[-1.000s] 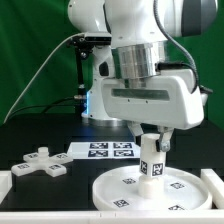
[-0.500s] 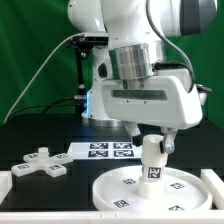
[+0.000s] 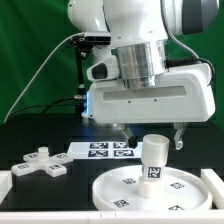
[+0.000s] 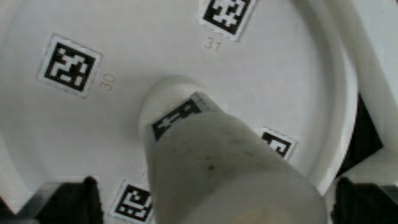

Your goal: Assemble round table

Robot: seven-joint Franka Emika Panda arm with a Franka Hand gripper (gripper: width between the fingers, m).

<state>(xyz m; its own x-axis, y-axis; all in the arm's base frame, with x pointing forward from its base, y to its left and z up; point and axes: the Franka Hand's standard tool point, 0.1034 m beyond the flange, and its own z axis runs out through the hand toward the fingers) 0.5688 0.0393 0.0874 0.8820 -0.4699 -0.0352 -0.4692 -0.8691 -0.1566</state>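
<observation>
The gripper (image 3: 153, 142) hangs with its two fingers (image 3: 126, 137) spread wide and holding nothing. One sits on each side of the leg's top, and neither touches it. Directly under the gripper, the leg (image 3: 153, 161) stands roughly upright on the middle of the round disc (image 3: 120, 187). The wrist view looks straight down the leg (image 4: 222, 165) onto the disc's (image 4: 143, 60) tagged face, with the dark fingertips just showing on either side.

I'd say the leg is seated but not yet tightened, so the job now is to take a fresh grip and turn it. To do that well, the gripper should drop straight down so both pads meet the cylinder at the same height. It should close gently, because a one-sided nudge could tip the leg out of its seat. The turn should run about the leg's own axis, so the disc is not dragged along.

The cross-shaped foot (image 3: 38, 163) lies well away from the gripper toward the exterior view's left, with the marker board (image 3: 104, 150) between them.
</observation>
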